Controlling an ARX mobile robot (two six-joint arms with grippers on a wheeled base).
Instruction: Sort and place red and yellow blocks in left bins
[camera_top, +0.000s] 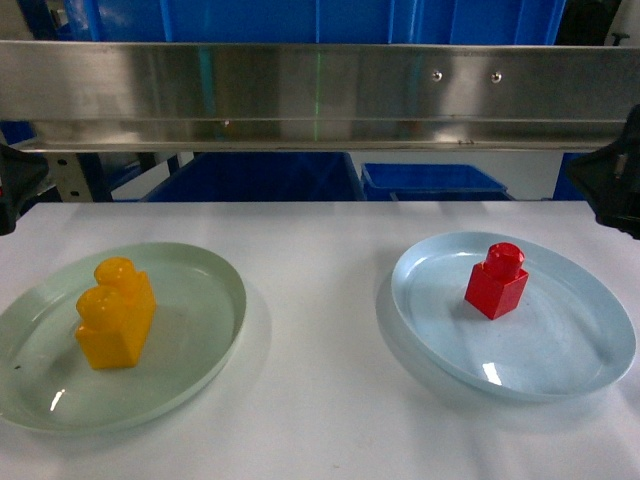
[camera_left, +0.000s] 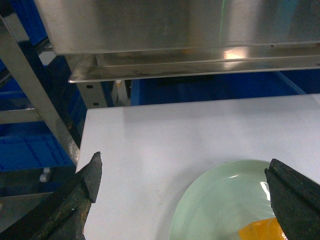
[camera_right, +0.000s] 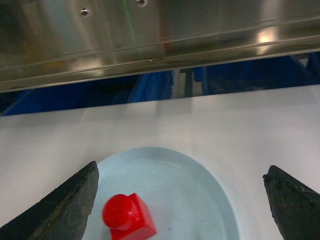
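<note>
red block (camera_right: 128, 218) sits in the blue plate (camera_right: 200, 185), low and left of centre between your right fingers (camera_right: 75, 200), spread wide and empty. yellow block (camera_top: 116, 313) stands in the green plate (camera_top: 205, 290), its long axis running front to back; left fingers (camera_left: 85, 185), equally wide and empty, have it at their lower right.

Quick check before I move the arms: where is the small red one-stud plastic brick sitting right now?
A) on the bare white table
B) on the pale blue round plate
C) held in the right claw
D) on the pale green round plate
B: the small red one-stud plastic brick stands inside the pale blue round plate, while the orange-yellow two-stud plastic brick occupies the pale green round plate, and the right claw is open above it.
</note>
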